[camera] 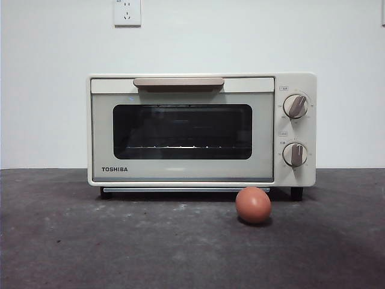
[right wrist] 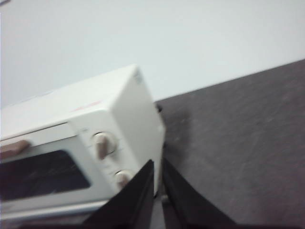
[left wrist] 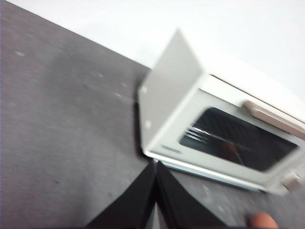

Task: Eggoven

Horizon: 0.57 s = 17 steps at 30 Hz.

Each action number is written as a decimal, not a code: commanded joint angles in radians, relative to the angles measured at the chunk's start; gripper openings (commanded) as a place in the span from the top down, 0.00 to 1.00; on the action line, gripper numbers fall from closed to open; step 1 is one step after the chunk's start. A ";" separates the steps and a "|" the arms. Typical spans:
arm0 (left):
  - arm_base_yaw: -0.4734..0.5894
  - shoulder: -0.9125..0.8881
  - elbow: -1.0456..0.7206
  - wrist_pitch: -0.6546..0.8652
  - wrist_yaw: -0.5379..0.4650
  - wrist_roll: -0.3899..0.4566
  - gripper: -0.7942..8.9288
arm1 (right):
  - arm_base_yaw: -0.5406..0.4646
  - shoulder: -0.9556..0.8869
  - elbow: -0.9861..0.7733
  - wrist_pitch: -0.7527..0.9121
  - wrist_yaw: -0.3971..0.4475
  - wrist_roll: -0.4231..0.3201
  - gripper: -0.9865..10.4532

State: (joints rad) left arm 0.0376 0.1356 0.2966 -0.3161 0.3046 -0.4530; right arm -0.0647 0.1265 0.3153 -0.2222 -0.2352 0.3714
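The toaster oven stands square to the front view on the dark surface, its glass door shut and its long handle across the top of the door, where a pincer coming from above could likely pull it down. That placement suits the job as I read it: door first, then the egg goes inside.

The egg lies on the surface just in front of the oven, at about 5 o'clock from the door's middle and below the two knobs, close enough to be lifted in once the door drops.

Neither arm shows in the front view. The left pincer hangs off the oven's left front corner with its jaws pressed together and nothing between them. The right pincer hangs near the knob end, its jaws nearly together with a thin gap, also empty.

Both wrist views are blurred. In the left one the egg is only a cut-off pinkish patch at the edge; the right one does not show it. The oven's inside is dark, with only a rack line visible.
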 commanded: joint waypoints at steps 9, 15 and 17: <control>-0.001 0.341 0.332 -0.267 0.272 0.308 0.91 | 0.059 0.355 0.366 -0.386 -0.364 -0.232 0.91; -0.035 0.455 0.449 -0.391 0.326 0.390 0.91 | 0.153 0.490 0.509 -0.635 -0.394 -0.367 0.91; -0.053 0.473 0.464 -0.408 0.326 0.399 0.91 | 0.184 0.512 0.525 -0.669 -0.393 -0.382 0.91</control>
State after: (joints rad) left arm -0.0113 0.6018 0.7403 -0.7197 0.6258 -0.0925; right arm 0.1101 0.6304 0.8223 -0.8864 -0.6254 0.0410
